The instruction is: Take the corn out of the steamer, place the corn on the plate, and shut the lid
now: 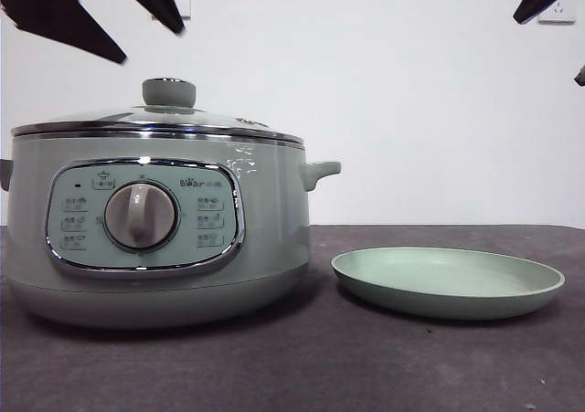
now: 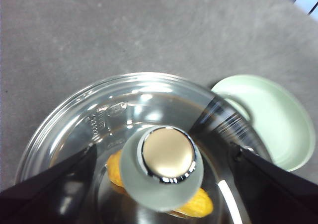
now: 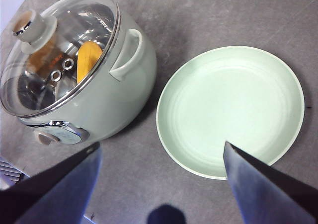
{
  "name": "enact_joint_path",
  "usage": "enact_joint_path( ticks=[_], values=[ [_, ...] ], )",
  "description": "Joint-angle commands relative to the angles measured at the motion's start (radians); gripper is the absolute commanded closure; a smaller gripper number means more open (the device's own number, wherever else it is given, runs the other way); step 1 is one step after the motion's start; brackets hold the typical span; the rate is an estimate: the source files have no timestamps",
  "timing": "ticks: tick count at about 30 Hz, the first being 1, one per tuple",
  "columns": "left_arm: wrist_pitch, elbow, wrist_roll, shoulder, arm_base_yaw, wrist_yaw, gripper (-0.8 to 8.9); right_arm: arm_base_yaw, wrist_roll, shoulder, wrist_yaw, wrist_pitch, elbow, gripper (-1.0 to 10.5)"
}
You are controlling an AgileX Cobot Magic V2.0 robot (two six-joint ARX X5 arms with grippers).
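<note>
I have my left black two-jawed tool (image 2: pixel 164 159) hanging high with jaws spread wide, and my right black two-jawed tool (image 3: pixel 159 157) likewise raised, its jaws wide apart.

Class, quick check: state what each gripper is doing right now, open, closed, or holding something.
Left gripper: open, empty, jaws either side of the lid's knob, above the steamer.
Right gripper: open, empty, above the plate.

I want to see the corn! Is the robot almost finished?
Not yet, nothing is done. The lid is on the steamer, with the corn inside. The left gripper hovers open over the knob. The plate is bare. Everything remains.
</note>
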State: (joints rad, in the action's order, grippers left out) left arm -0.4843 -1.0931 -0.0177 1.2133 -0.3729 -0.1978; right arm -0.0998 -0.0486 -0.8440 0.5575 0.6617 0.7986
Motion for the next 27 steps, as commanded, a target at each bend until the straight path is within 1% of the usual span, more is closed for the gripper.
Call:
enact_joint_path(
  ticks=[1, 5, 10, 14, 17, 19, 24, 27],
  values=[
    [0.005, -0.013, 0.024, 0.052, -0.026, 0.047, 3.75, -0.002, -0.006, 0.000, -0.006, -0.002, 0.003, 5.4],
    [0.013, -0.014, 0.048, 0.111, -0.051, 0.095, 3.75, -0.002, -0.006, 0.000, -0.010, -0.002, 0.003, 5.4],
    [0.012, -0.014, 0.048, 0.134, -0.055, 0.092, 3.93, -0.002, -0.006, 0.000, -0.011, -0.002, 0.003, 5.4],
    [0.011, -0.014, 0.050, 0.134, -0.054, 0.090, 6.12, -0.002, -0.008, 0.000, -0.011, -0.002, 0.003, 5.4],
    [0.002, -0.014, 0.077, 0.134, -0.054, 0.085, 7.54, -0.002, -0.014, 0.000, -0.011, -0.002, 0.003, 5.4],
    [-0.002, -0.014, 0.080, 0.134, -0.054, 0.085, 8.32, -0.002, -0.014, 0.000, -0.011, -0.002, 0.003, 5.4],
    [0.013, -0.015, 0.080, 0.133, -0.054, 0.086, 8.22, -0.003, -0.013, 0.000, -0.008, -0.009, 0.003, 5.4],
    [0.027, -0.015, 0.080, 0.122, -0.053, 0.091, 8.22, -0.022, -0.024, 0.000, -0.006, -0.047, 0.003, 5.4]
  ],
)
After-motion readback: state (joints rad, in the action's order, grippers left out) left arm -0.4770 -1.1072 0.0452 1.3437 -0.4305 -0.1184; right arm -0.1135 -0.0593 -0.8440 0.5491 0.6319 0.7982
